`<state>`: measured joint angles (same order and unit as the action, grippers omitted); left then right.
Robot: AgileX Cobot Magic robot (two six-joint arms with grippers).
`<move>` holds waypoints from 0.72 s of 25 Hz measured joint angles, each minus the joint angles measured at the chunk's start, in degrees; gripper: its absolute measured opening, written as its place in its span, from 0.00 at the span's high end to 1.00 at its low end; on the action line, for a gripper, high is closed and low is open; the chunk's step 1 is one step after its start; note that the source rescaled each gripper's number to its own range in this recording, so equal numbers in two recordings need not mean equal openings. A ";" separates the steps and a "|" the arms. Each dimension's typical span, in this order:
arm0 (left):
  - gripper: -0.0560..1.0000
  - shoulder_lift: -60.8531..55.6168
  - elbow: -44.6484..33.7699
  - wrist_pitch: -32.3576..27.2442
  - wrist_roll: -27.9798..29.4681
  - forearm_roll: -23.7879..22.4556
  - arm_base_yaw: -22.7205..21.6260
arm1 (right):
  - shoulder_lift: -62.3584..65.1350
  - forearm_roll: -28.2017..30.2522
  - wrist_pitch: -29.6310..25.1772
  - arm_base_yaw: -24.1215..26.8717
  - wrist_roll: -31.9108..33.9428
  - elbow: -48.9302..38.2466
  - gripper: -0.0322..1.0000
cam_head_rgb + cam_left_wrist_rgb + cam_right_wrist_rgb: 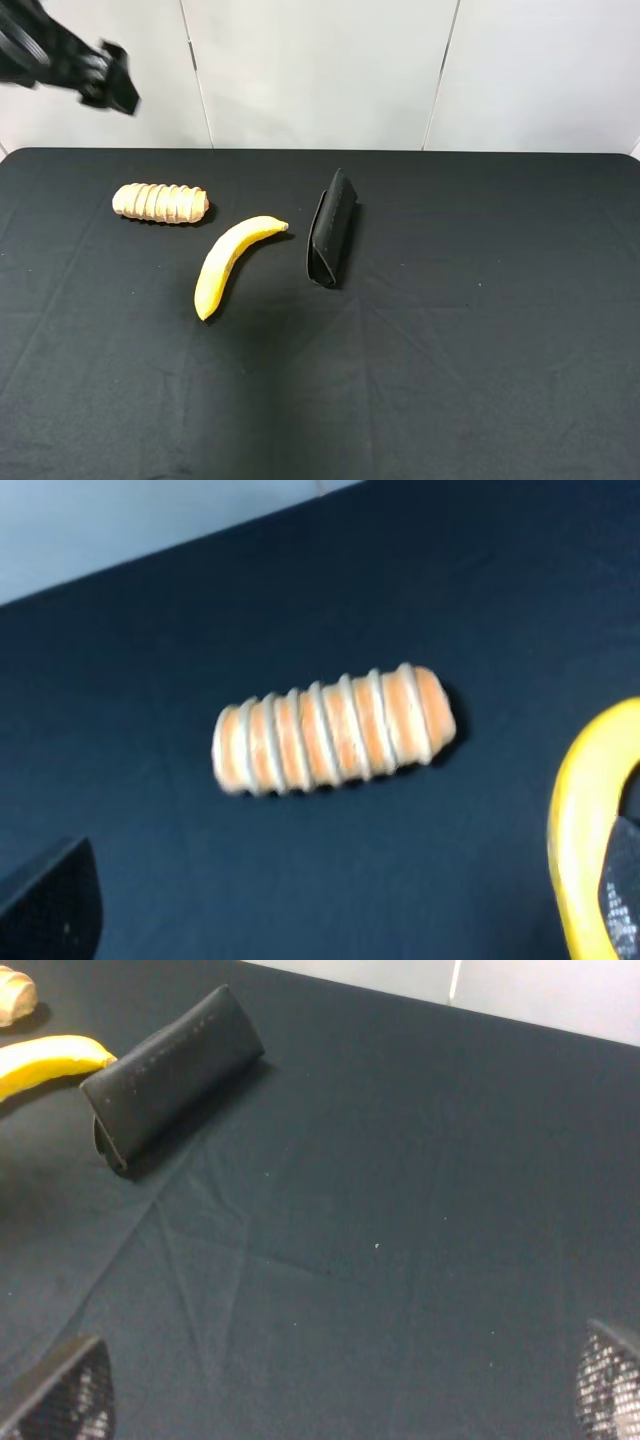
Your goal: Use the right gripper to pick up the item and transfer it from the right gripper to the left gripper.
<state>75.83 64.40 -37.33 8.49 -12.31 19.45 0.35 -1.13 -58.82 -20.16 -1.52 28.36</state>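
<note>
The item [160, 203], a tan-and-cream ridged loaf, lies on the black cloth at the back left. It fills the middle of the left wrist view [335, 730], and only its tip shows in the right wrist view [14, 996]. My left gripper [110, 85] hangs high at the far left, above and in front of the item. Its fingers stand wide apart and empty in its wrist view [335, 905]. My right gripper [335, 1395] is out of the exterior view. Its two fingertips [60, 1400] stand wide apart over bare cloth, empty and far from the item.
A yellow banana [235, 262] lies just right of the item. A black folded case [332, 242] lies right of the banana, near the middle. Both show in the right wrist view: the banana [50, 1065] and the case [170, 1070]. White panels back the table.
</note>
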 joint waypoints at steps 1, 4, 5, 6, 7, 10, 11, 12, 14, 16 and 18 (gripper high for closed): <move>0.00 -0.55 1.49 -2.87 0.00 0.83 0.00 | 0.00 0.00 0.00 0.00 0.00 0.00 0.00; 0.00 -2.62 4.20 -9.09 -0.06 3.26 0.00 | 0.00 0.00 0.00 0.00 0.00 0.00 0.00; 0.00 -3.54 4.52 -10.80 -0.44 4.04 0.00 | 0.00 0.00 0.00 0.00 0.00 0.00 0.00; 0.00 -4.56 4.59 -12.37 -0.77 4.57 0.00 | 0.00 0.00 0.00 0.00 0.00 0.00 0.00; 0.00 -5.48 4.59 -13.83 -0.95 5.01 0.00 | 0.00 -0.06 0.00 0.00 0.00 0.00 0.00; 0.00 -9.20 4.59 -19.24 -1.14 5.99 0.00 | 0.00 -0.06 0.00 0.00 0.00 0.00 0.00; 0.00 -10.31 4.59 -20.67 -1.14 6.06 0.00 | 0.00 -0.06 0.00 0.00 0.00 0.00 0.00; 0.00 -11.71 4.59 -22.30 -1.14 6.06 0.00 | 0.00 -0.06 0.00 0.00 0.00 0.00 0.00; 0.00 -14.85 4.59 -24.77 -1.19 6.06 0.00 | 0.00 -0.06 0.00 0.00 0.00 0.00 0.00; 0.01 -18.08 4.02 -26.32 -1.28 6.09 0.00 | 0.00 -0.06 0.00 0.00 0.00 0.00 0.00; 0.01 -21.75 1.90 -27.60 -1.28 6.09 0.00 | 0.00 -0.06 0.00 0.00 0.00 0.00 0.00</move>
<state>54.08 66.31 -64.93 7.21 -6.22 19.45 0.35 -1.19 -58.82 -20.16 -1.52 28.36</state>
